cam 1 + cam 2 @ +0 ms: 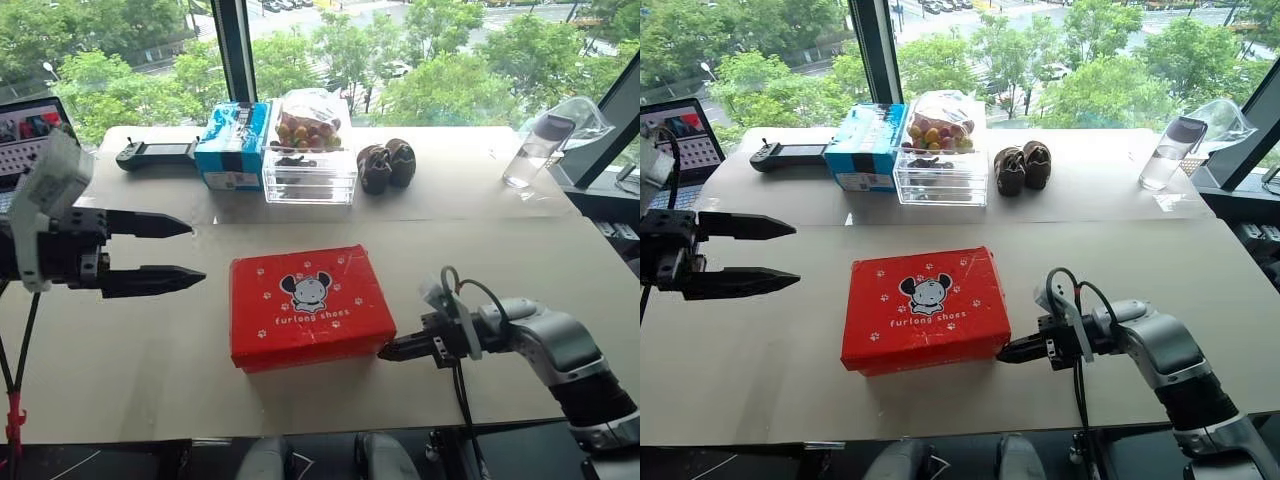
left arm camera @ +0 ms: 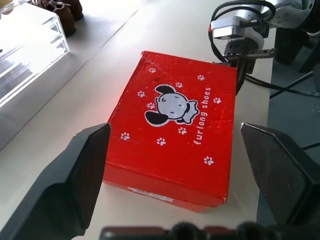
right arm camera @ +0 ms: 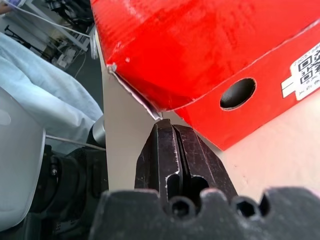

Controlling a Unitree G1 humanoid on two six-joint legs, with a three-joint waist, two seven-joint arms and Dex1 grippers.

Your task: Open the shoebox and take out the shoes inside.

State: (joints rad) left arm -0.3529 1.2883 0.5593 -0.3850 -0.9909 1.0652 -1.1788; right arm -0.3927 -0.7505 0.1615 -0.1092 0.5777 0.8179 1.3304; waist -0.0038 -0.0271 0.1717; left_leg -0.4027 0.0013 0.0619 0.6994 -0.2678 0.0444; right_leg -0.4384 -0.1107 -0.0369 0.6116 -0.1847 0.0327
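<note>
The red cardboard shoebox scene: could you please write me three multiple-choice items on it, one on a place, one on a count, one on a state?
1. Where does the red cardboard shoebox with the cartoon dog lid lie?
A. on the near table, between the two grippers
B. on the far table by the window
C. on the laptop

2. How many dark brown shoes stand on the far table?
A. one
B. two
C. four

3. How does the shoebox lid stand?
A. taken off
B. propped upright
C. down on the box

Answers: 1 A, it sits between the left gripper and the right gripper. 2 B, a pair stands beside the clear plastic drawer box. 3 C, the printed lid covers the box.
</note>
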